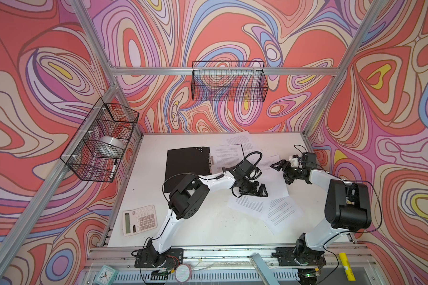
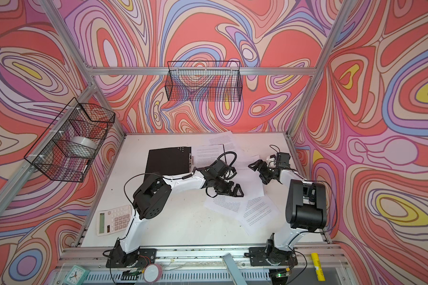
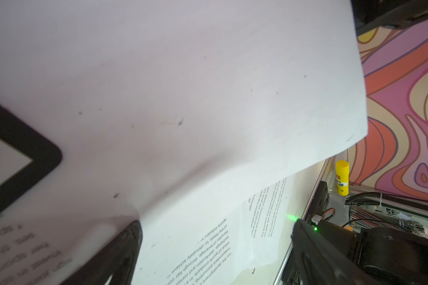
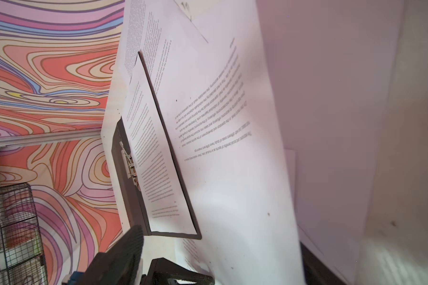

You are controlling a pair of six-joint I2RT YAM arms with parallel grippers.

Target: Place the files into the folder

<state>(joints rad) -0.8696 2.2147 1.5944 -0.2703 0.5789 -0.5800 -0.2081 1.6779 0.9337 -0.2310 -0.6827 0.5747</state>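
The white table point(image 1: 203, 229) carries the folder point(image 1: 187, 167), which lies open at the back left, black inside up, with one printed sheet point(image 1: 226, 155) on its right half. The other files point(image 1: 282, 214) lie scattered and overlapping to its right. The left gripper point(image 1: 260, 191) hovers over the middle sheets, jaws wide apart at a raised, curling sheet. The right gripper point(image 1: 279, 172), nearby, also has parted jaws.
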